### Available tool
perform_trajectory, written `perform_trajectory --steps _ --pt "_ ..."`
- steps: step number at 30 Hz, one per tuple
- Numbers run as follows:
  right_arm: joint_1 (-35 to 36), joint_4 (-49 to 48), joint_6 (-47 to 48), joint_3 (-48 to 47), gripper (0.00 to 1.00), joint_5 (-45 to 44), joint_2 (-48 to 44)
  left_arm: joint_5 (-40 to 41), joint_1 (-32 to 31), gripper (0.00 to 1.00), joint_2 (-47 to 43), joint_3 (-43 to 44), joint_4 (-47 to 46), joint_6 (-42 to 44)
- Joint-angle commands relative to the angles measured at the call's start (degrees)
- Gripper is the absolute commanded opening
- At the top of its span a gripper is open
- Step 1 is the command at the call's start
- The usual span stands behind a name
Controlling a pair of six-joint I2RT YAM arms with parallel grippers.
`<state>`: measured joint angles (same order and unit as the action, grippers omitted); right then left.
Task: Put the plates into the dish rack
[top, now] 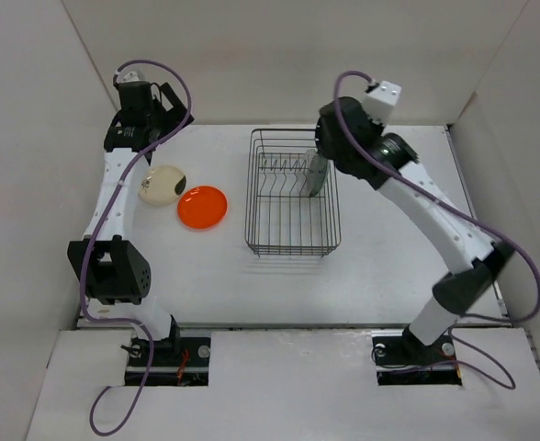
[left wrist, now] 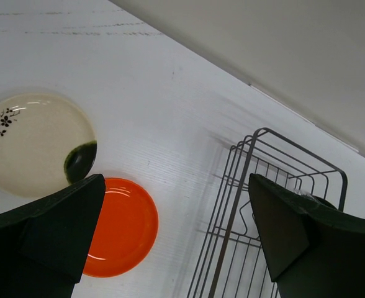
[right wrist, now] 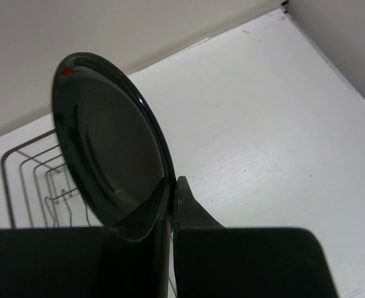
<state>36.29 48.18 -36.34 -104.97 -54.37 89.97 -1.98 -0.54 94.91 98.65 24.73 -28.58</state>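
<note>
- Right gripper [right wrist: 175, 186] has the black plate [right wrist: 105, 143]: jaws clamped on its lower rim, one finger each side, no gap showing.
- The plate stands on edge, tipped a bit off vertical in the wrist view. Glossy face is toward the cam, w/ a small red glint near the top rim.
- From above it is mostly hidden by the right gripper; the thin sliver, long axis running far-to-near, is another plate standing in the rack, faces turned left/right.
- Position: over the far-right part of the dish rack [top: 250, 197]. Can't tell if it touches any wire.
- The rack is rectangular, long side far-to-near, sitting mid-table [top: 252, 294]. One rack.
- Left gripper [left wrist: 176, 180] is up at the far-left corner, jaws spread wide w/ nothing btwn them, only table underneath.
- Cream plate [top: 163, 185] lies flat, left of the rack. It has a dark flower sprig on one side and a dark green blotch at the rim.
- Orange plate [top: 202, 207] is flat too, just beside the cream one on the rack side. Their rims are v. close; a touch can't be confirmed.
- Plate count: at least 4 in view, i.e. 1 black (held), 1 standing in the rack, 1 cream and 1 orange, both on the table.
</note>
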Motion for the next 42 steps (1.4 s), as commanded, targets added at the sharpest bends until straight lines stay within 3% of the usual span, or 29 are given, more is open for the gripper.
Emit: perform_trajectory --steps 1,6,12,42 --pt "3.9 13.7 -3.4 -10.8 0.0 -15.0 9.4 4.4 0.0 1.0 -3.3 1.2 1.0 -0.7" --pt "6.5 22.0 -4.0 -30.1 0.0 -17.8 22.0 12.9 0.0 1.0 -5.0 1.7 4.1 -4.2" --pt "7.6 24.2 -2.3 -40.7 0.0 -20.3 32.6 18.2 0.0 1.0 -6.3 1.7 6.0 -7.0" --pt "8.2 17.6 -1.2 -38.2 0.0 -22.7 44.6 11.6 0.0 1.0 -7.4 0.1 3.9 -7.5"
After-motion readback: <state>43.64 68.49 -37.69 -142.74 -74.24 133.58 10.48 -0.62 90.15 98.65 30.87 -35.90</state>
